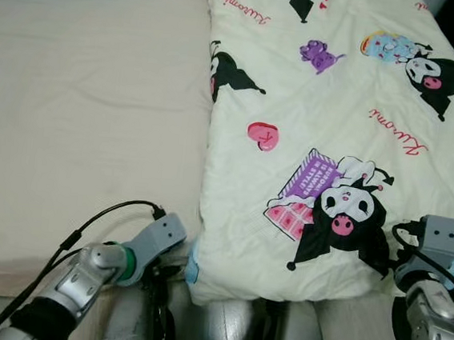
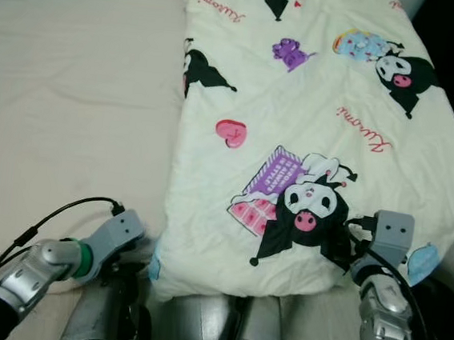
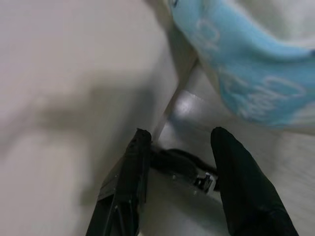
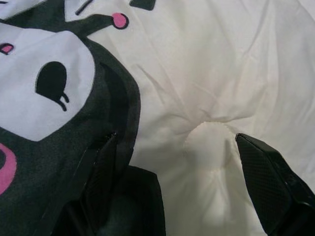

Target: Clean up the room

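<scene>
Your right gripper [image 4: 177, 177] sits wide open on the cartoon-print quilt [image 1: 326, 147], which covers the bed's right half; the left gripper [image 3: 179, 182], also open, hangs below its edge. Close shallow and the fabric may slip free.

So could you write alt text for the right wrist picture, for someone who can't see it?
The right claw, its two black fingers spread open, presses into a cream cartoon-print quilt, the fabric puckered between them. A black-and-white cartoon character with pink details is printed beside it.
</scene>
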